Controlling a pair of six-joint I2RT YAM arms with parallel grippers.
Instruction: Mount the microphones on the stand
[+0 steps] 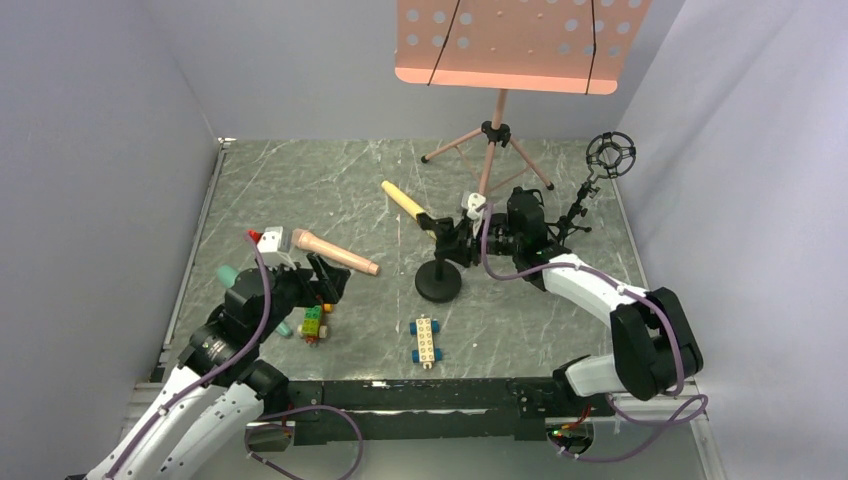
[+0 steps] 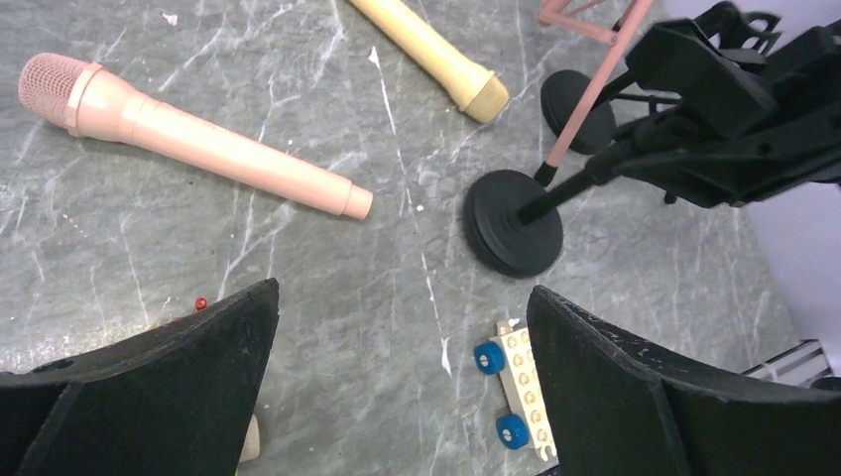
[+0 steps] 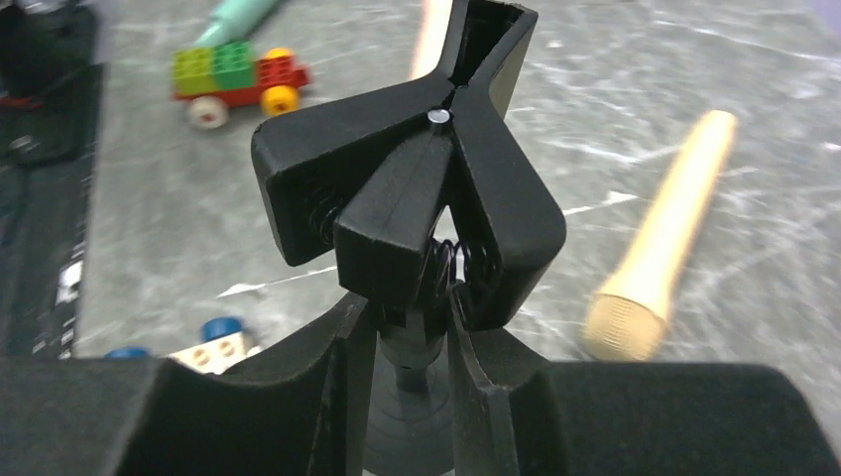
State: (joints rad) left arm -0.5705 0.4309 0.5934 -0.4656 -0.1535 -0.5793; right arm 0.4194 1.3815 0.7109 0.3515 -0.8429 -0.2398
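Pink music stand (image 1: 505,45) at the far end of the table (image 1: 300,190), not involved. Right arm reaches across to the small tabletop stand (image 1: 438,283), round black base planted mid-table. Right gripper (image 3: 409,347) is clenched on the stand's stem just under the spring clip (image 3: 417,188), probably to steady the light stand so the clip can take a microphone without tipping. Clip is empty. Left gripper (image 2: 402,297) hangs over the near-left table with jaws spread wide, holding nothing, aimed toward the pink microphone (image 1: 335,252), so a pickup looks next. Pink microphone lies flat, just ahead of the left fingers. Pale yellow microphone (image 1: 405,203) lies flat further back, head end near the stand. Teal microphone (image 1: 228,275) is mostly hidden under the left arm. None attached yet. A second stand with a ring mount (image 1: 610,155) sits at the far right. Two brick cars (image 1: 315,325) (image 1: 425,340) sit near the front, clutter to avoid.
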